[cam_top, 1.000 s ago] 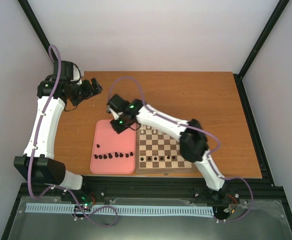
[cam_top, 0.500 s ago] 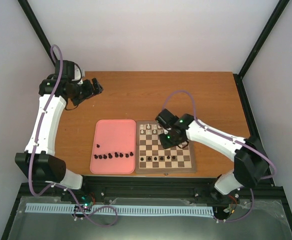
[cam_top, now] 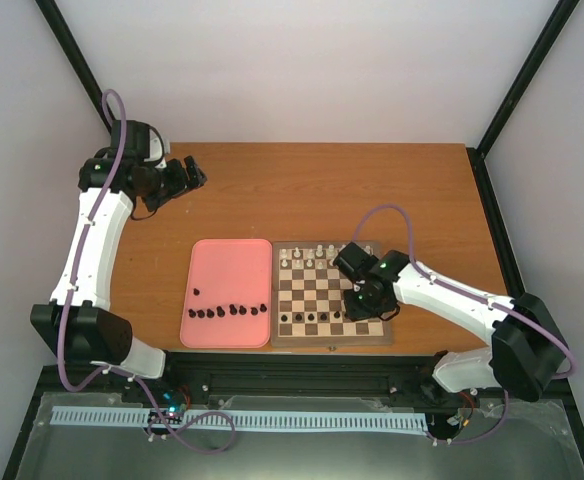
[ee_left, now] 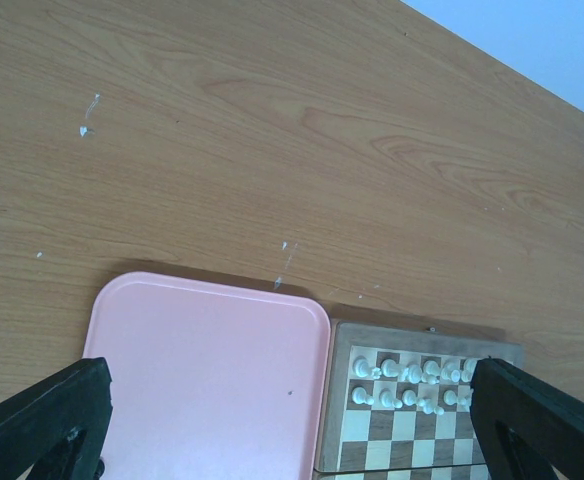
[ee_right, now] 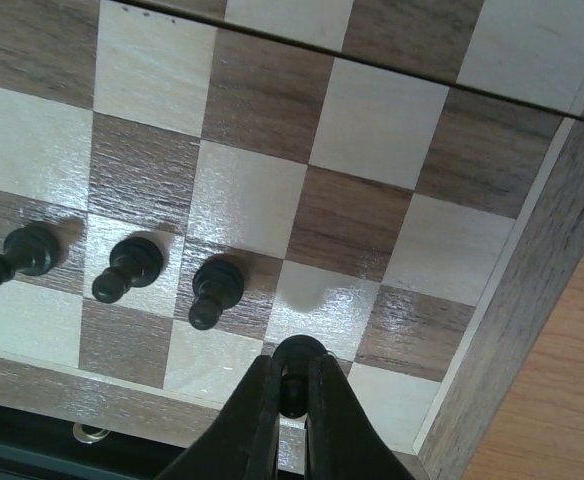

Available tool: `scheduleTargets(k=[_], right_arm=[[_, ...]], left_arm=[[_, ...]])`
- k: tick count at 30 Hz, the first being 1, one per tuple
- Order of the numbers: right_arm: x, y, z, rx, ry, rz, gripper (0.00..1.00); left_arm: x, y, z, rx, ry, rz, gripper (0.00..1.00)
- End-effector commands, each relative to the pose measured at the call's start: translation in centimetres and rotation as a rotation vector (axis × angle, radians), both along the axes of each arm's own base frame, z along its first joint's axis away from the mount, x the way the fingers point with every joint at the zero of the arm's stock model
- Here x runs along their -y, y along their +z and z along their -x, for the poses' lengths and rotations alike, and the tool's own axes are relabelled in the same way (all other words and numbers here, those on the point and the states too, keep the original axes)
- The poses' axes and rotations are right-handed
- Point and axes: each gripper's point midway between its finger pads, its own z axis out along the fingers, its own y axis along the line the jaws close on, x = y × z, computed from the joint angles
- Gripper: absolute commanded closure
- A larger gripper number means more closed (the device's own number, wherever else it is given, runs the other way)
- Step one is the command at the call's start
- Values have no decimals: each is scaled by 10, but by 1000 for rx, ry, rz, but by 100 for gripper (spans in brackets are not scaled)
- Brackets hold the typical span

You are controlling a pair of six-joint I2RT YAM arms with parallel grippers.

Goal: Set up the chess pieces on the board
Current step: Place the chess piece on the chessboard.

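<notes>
The wooden chessboard [cam_top: 330, 342] lies right of a pink tray [cam_top: 227, 270]. Several black chess pieces [cam_top: 227, 311] lie in a row on the tray's near part. Several more stand on the board's near rows [cam_top: 312, 318]. My right gripper [cam_top: 364, 310] hangs over the board's near right corner. In the right wrist view it [ee_right: 292, 368] is shut on a black pawn [ee_right: 294, 380], just above a square next to three standing black pawns [ee_right: 217, 288]. My left gripper [cam_top: 194, 178] is open and empty, far back left, and its fingers [ee_left: 42, 420] are spread wide.
White pieces [cam_top: 317, 255] fill the board's far rows and also show in the left wrist view [ee_left: 412, 385]. The left wrist view looks down on the tray's far part [ee_left: 202, 380] and the board's far left corner [ee_left: 337, 400]. Bare wooden table [cam_top: 372, 190] lies behind.
My right arm has swung from over the tray's far right corner across to the board's near right corner. The left arm has not moved.
</notes>
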Motion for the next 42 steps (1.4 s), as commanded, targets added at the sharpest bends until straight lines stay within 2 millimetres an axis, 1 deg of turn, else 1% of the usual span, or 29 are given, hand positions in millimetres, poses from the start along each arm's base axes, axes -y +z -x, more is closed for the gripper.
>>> scheduleTargets(k=[1,6,12,24,30,35,42], right_arm=[[3,-2,-1,1,-31,-2,97],[5,-11,1,-38,-26,3,97],[4,-11,-3,-34,-26,0,97],[9,-19,-1,-49,-34,9,96],[9,-20,-2,-48,-35,8,92],[9,-20,-5,-38,-38,9,91],[6,-24,-3,-54,-36,2,89]], left_arm=[[3,10,-4,31,-14,3,0],[2,11,-2,35,-13,-2,0],[2,12,-1,38,-14,-4,0],[1,12,1,39,-12,-3,0],[2,12,2,41,-15,-3,0],[1,12,2,41,-13,-3,0],[2,12,2,40,-14,-3,0]])
